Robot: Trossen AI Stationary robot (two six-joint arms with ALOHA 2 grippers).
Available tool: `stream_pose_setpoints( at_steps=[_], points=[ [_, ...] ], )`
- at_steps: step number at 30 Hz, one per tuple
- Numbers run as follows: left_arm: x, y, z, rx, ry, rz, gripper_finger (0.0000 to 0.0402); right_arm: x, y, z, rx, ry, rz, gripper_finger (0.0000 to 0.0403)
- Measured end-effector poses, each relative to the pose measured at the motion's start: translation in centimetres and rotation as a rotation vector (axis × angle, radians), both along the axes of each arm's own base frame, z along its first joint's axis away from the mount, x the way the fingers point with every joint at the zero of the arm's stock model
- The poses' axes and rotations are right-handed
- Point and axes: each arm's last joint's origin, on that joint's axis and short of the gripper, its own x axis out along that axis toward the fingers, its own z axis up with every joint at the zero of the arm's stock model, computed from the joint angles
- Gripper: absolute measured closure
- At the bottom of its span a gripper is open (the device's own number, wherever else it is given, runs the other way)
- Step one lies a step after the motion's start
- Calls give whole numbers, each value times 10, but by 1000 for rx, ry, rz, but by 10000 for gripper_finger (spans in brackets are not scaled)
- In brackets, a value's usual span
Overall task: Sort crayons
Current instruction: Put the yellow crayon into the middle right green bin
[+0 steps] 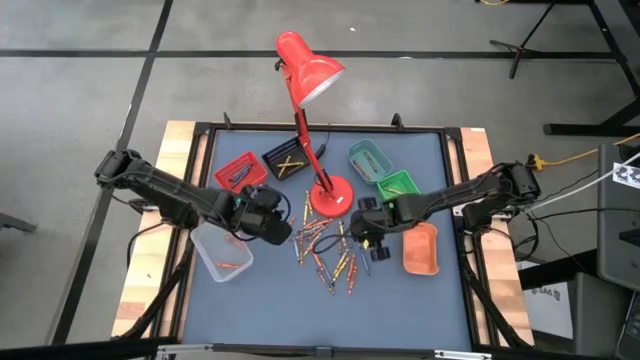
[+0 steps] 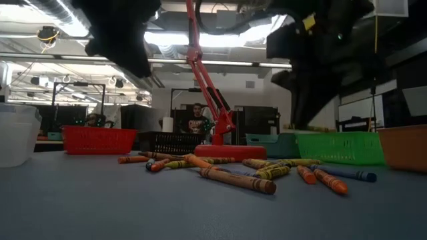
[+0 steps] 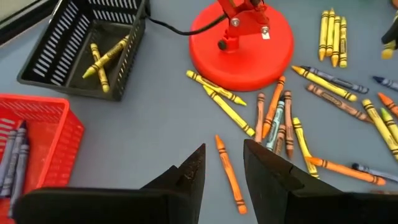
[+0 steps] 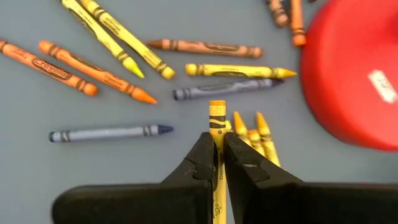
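At the surface (image 1: 250,300) centre: crayons (image 1: 335,262) lay scattered at 6 o'clock of the lamp base (image 1: 331,196).
Right tool (image 4: 216,163) was clamped on a yellow crayon (image 4: 216,118); left tool (image 3: 222,165) stood open above an orange crayon (image 3: 229,175).

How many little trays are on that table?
6: red and black left of the lamp, teal and green right of it, clear at the left edge, orange at the right edge.

Left fingers (image 3: 198,176) apart, right fingers (image 4: 200,163) pinched.
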Motion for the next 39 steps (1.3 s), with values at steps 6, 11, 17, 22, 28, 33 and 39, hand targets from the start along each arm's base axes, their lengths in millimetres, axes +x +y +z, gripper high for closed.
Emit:
stream_pose_setpoints(
  at_steps=[6, 11, 17, 22, 28, 33, 39],
  points=[
    [2, 7, 0, -2, -9, 29, 308, -4, -4, 17, -140, 85, -16, 386],
    [3, 9, 0, -2, -9, 35, 308, -18, -13, 25, -283, 149, -81, 386],
    [3, 9, 0, -3, -11, 35, 308, -34, -32, 38, -369, 180, -269, 386],
    [6, 8, -5, -11, -8, 61, 308, -45, -53, 40, -427, 248, -470, 386],
    [22, 5, -28, 8, 49, 65, 308, -50, -69, 31, -388, 301, -564, 386],
    [33, 2, -50, -17, 102, 54, 308, -55, -76, 22, -374, 341, -585, 386],
    [41, 3, -70, -77, 171, 44, 308, -58, -78, 18, -361, 357, -594, 372]
  ],
)
